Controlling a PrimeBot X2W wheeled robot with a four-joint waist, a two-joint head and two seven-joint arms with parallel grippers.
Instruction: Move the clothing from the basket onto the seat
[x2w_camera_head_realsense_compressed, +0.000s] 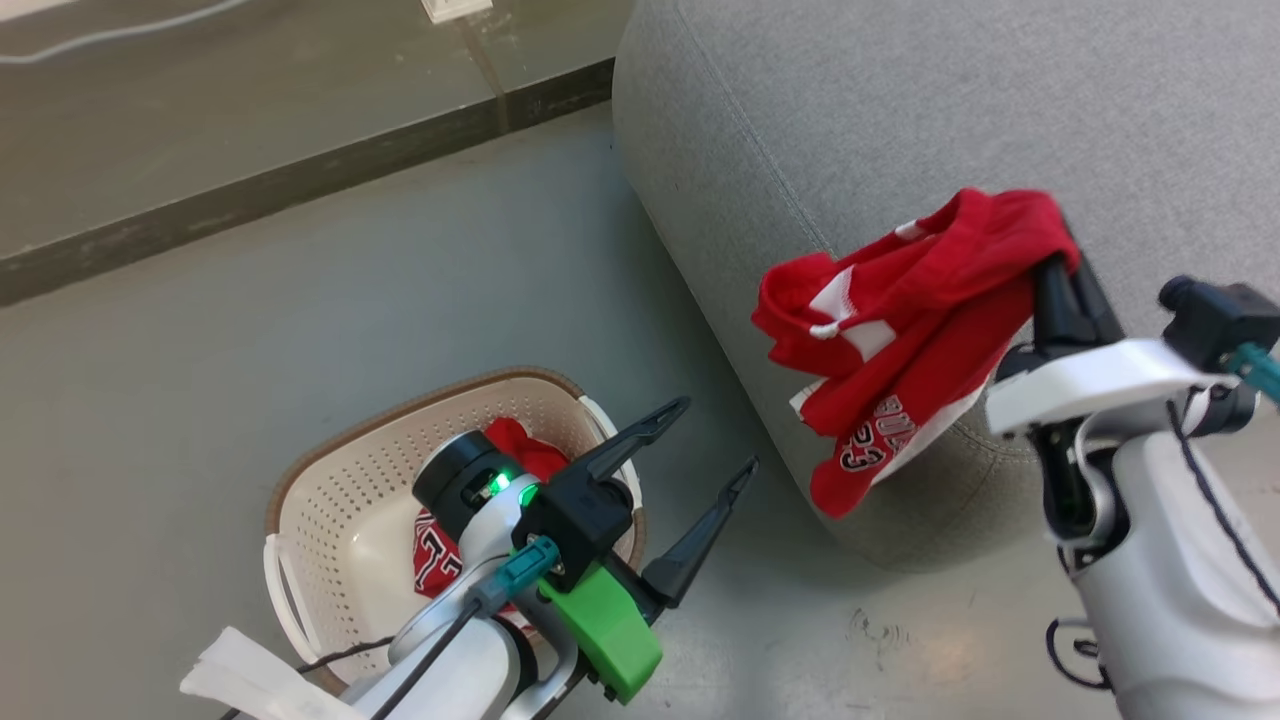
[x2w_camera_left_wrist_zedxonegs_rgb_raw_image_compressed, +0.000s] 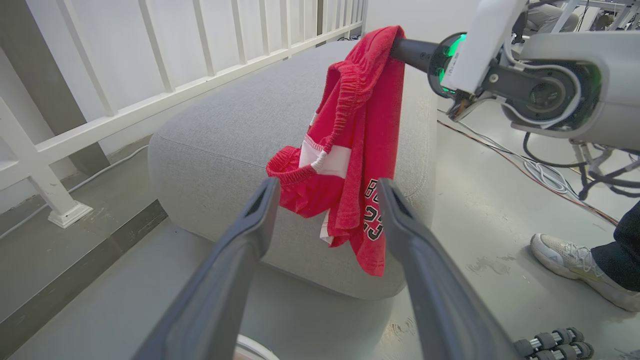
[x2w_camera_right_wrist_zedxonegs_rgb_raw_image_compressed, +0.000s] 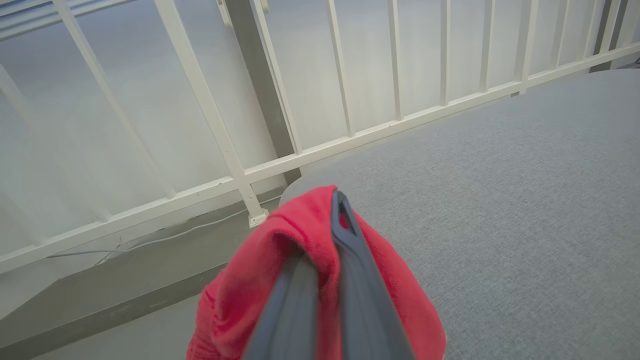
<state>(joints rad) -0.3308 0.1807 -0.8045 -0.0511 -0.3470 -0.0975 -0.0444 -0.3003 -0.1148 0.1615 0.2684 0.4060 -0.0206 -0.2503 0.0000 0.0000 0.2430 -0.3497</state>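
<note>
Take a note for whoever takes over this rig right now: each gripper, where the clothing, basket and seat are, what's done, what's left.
Right gripper: shut on the red shorts, held over the near edge of the seat; the cloth hangs down the cushion's side, not laid flat.
Left gripper: open, empty, above the floor beside the basket.
Second red garment: in the basket, partly hidden by the left arm.
Done: shorts lifted out.
Left: lay the shorts on the seat, release, fetch the second garment.
</note>
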